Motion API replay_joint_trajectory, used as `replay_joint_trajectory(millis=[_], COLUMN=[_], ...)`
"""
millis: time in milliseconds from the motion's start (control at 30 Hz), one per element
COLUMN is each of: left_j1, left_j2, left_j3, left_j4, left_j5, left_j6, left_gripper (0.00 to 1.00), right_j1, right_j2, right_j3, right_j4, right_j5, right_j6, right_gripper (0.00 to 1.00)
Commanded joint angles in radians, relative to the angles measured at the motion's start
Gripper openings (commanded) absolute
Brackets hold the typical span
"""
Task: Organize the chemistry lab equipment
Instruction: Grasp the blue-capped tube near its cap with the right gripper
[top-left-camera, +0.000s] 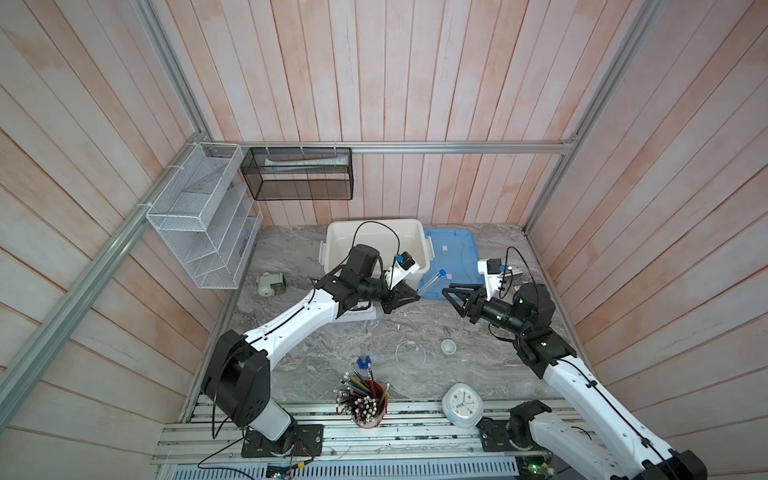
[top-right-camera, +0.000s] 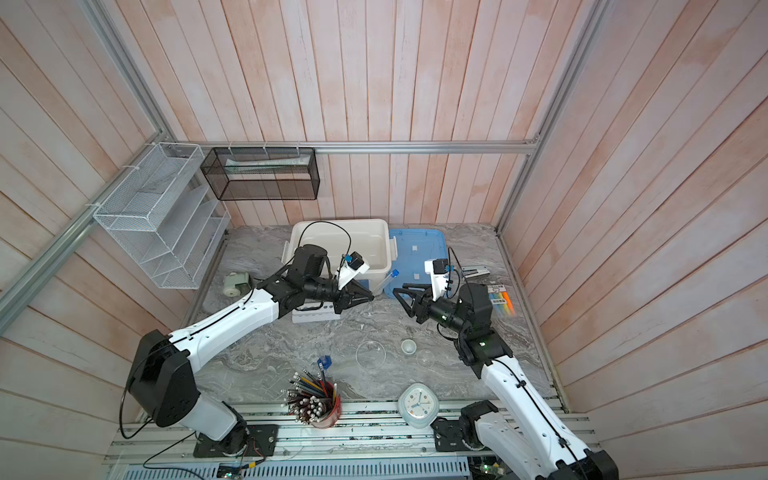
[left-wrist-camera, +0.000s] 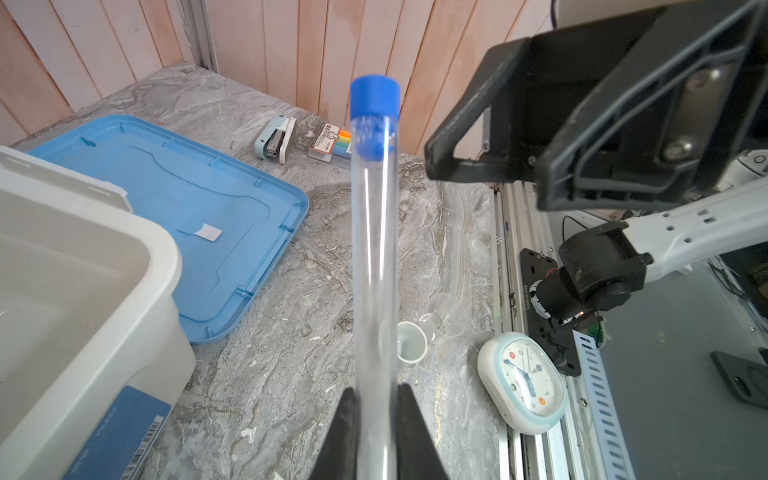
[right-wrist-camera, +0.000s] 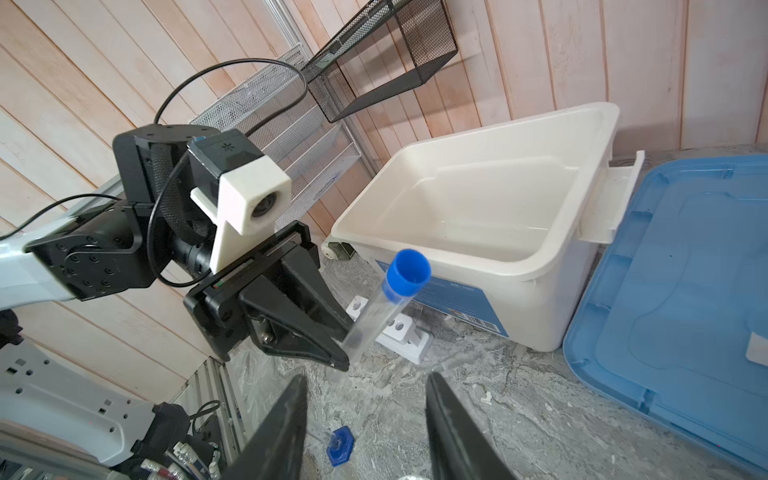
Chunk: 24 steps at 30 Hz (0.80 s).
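While the left gripper clamps the clear blue-capped tube by its bottom end, tilted above the table near its back edge, before the white bin, the right gripper faces it, jaws apart and empty.

I see the grey marble tabletop carrying a white bin at the back, with a blue lid lying flat just beside it. A white six-hole rack stands in front of the bin. Toward the front sit a flat round dish, a tiny cup and a blue-topped bottle, each apart. A stapler and a highlighter pack lie by the right wall
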Motion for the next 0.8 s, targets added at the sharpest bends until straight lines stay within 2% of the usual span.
replay_joint_trajectory(millis=[0, 533, 767], left_j1=[0.004, 0.003, 0.004], left_j2=[-0.040, -0.059, -0.056], left_j3=[-0.021, -0.009, -0.017], left_j4=[0.025, 0.009, 0.018], left_j5=[0.054, 0.108, 0.113], left_j6=[-0.011, -0.011, -0.014], left_gripper=[0.12, 0.12, 0.12], right_j1=[0.011, 0.061, 0.066], right_j2=[0.012, 0.057, 0.066], right_j3=[0.039, 0.036, 0.020], right_j4=[0.054, 0.151, 0.186], right_j5=[0.017, 0.034, 0.035], right_j6=[0.013, 0.044, 0.057], right_gripper=[0.46, 0.40, 0.32])
